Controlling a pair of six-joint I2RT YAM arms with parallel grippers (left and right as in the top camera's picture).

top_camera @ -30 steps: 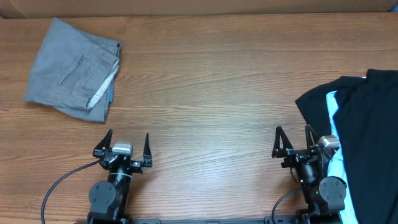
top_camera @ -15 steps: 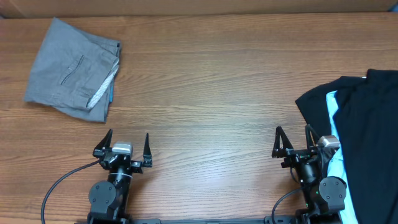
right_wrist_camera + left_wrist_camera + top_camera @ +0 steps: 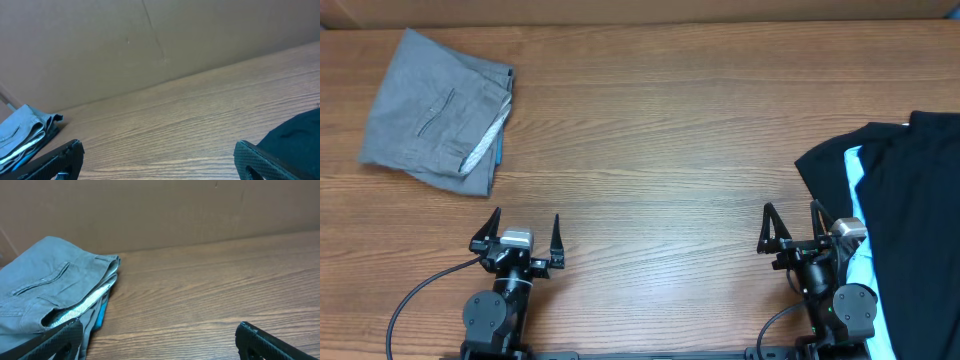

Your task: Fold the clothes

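Both hands are wide open and hold nothing. The left gripper (image 3: pixel 527 216) and the right gripper (image 3: pixel 790 207) are raised over the near edge of the table (image 3: pixel 660 130), with their tips pointing away from the robot.

The big black shirt (image 3: pixel 910 190) lies just beside the right gripper, on its outer side, and goes on ahead of it. It is bunched up, not flat, and part of it runs off the side of the overhead view. What shows of it is longest going away from the robot. A light blue tee (image 3: pixel 854 170) peeks out from under its edge, close to the right arm.

The grey trousers (image 3: pixel 430 115) lie well ahead of the left gripper and a bit to its outer side. They look folded into 1 neat pile already, with a thin blue edge under them. I cannot tell what that blue bit is.

So I think the black shirt is next, and the right arm is much nearer to it. It would need to reach out sideways to its own right. The left arm is far from the shirt, across the bare wood.

There is no box, bin or basket to be seen, so nothing is inside anything
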